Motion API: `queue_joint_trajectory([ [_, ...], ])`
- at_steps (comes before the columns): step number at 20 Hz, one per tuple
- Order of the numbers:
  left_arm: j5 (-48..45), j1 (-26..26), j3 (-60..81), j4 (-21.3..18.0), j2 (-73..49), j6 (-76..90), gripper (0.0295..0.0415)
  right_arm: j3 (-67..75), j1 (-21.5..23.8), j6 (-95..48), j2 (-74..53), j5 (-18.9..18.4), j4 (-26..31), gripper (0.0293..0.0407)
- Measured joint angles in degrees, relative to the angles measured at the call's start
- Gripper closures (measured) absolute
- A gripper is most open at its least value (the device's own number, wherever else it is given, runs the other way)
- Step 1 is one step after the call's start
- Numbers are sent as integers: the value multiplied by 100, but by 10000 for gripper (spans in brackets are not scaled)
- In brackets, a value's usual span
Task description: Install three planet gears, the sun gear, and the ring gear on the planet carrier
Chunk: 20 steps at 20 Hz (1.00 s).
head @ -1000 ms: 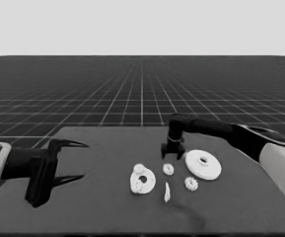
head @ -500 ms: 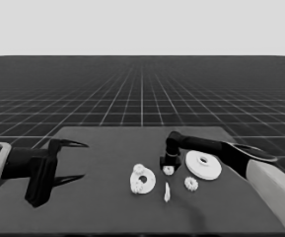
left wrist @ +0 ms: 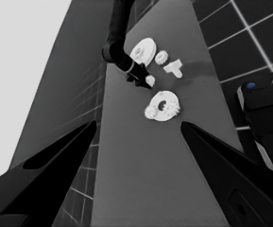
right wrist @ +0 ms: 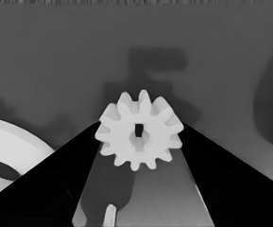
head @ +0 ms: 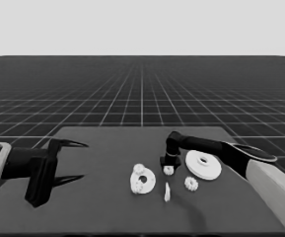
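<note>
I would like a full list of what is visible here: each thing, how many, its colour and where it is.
Table: one, dark, under all parts.
Larger round part: one, white, right of the group.
Smaller round part: one, white, left of the group.
Gears on the smaller round part: two, white, at its rim.
Loose gear: one, white, in front of the larger round part.
Gear at the right gripper: one, white, between its fingers.
Thin white piece: one, in front.
Left gripper: open, waiting over the table's left end.
Right gripper: down at the gear.

Two gears [head: 140, 177] sit on the smaller round part [head: 143, 181]. Right of it lie a thin white piece [head: 167, 192], another gear [head: 191, 184] and the larger round part [head: 203, 165].
</note>
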Motion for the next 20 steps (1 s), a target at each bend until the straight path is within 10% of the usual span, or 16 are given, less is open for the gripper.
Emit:
queue_joint_trajectory([
  [5, 0, 0, 0, 0, 0, 0, 326, 867, 965, 417, -325, -606, 765, 387],
  [20, 0, 0, 0, 0, 0, 0, 326, 1793, 924, 2166, 514, -882, 630, 387],
])
